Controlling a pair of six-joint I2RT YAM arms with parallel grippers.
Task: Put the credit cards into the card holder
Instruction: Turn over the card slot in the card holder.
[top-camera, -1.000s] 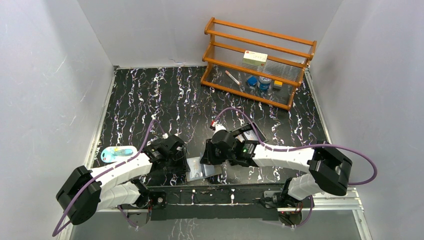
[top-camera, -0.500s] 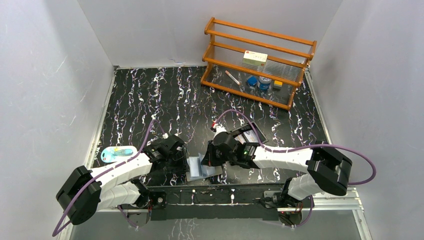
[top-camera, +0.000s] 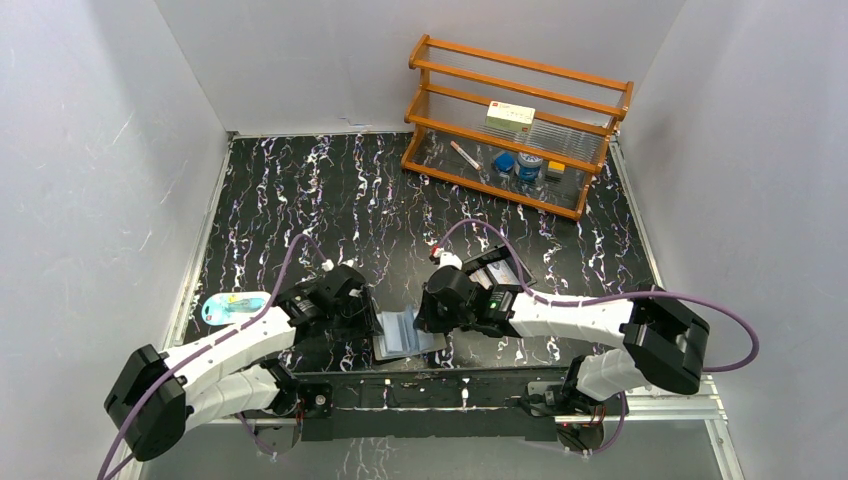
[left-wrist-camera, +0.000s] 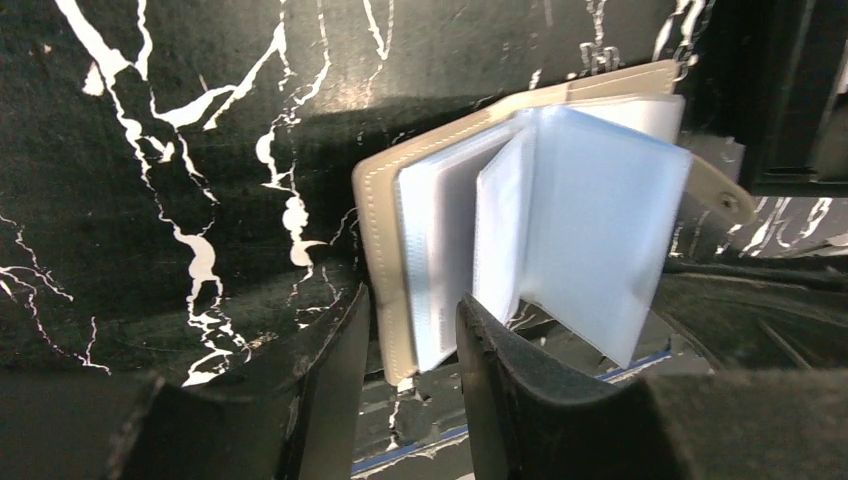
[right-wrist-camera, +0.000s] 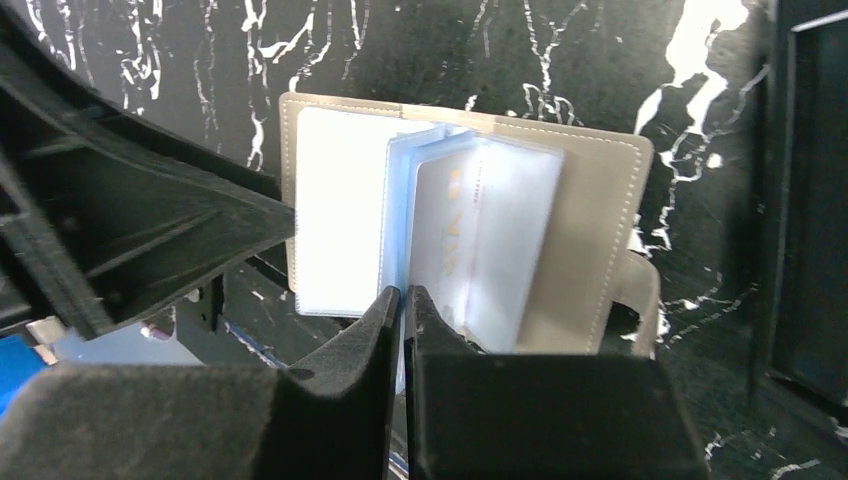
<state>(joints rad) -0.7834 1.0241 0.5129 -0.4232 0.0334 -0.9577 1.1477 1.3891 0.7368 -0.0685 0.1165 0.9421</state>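
Spreading the left gripper (left-wrist-camera: 410, 305) wider than a sec ago, now just straddling the near edge of the card holder (top-camera: 403, 335), not clamping it. Lying open on the table (top-camera: 300, 200) betw. both arms. Pinching a glossy bluish clear sleeve w/ the right gripper (right-wrist-camera: 402, 295), pads nearly pressed together, prob. parting pages for the next card. Showing one pale credit card (right-wrist-camera: 447, 235) already sleeved; grey stitched cover, thin floppy leaves.

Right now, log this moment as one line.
card holder: open | left claw: open, straddling its cover edge | right claw: shut on sleeve | card: one visible inside a sleeve
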